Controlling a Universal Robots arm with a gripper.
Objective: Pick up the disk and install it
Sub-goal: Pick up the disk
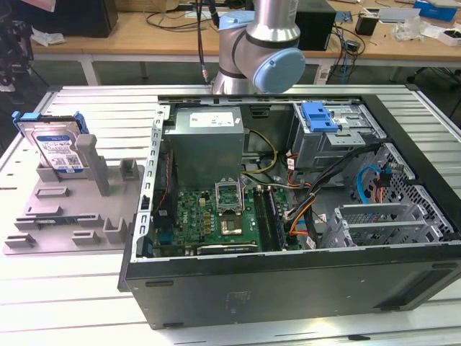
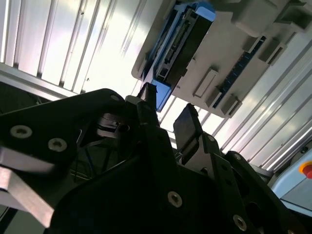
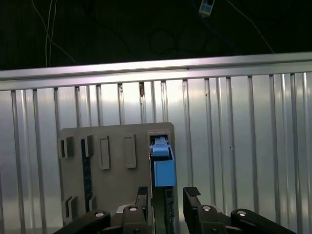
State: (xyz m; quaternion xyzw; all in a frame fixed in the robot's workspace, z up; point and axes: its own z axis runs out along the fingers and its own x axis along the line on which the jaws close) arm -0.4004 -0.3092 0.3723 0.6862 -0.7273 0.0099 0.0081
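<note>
The disk [image 1: 57, 148], a silver-grey drive with a white-and-blue label in a blue carrier, stands on edge in the grey fixture tray [image 1: 65, 216] at the exterior view's left. In both wrist views I see it edge-on: the disk [image 3: 163, 165] lines up with the gap of my gripper [image 3: 166, 197]. The two black fingers stand apart with nothing between them, still some way off the disk [image 2: 185, 34]. In the second wrist view my gripper [image 2: 167, 109] is open over the tray [image 2: 234, 58].
An open computer case [image 1: 288, 194] lies on the ribbed metal table [image 1: 86, 310], with motherboard, cables and a drive bay bearing a blue bracket [image 1: 320, 117]. The arm's base [image 1: 259, 43] rises behind the case. Upright posts [image 1: 92, 162] stand on the tray beside the disk.
</note>
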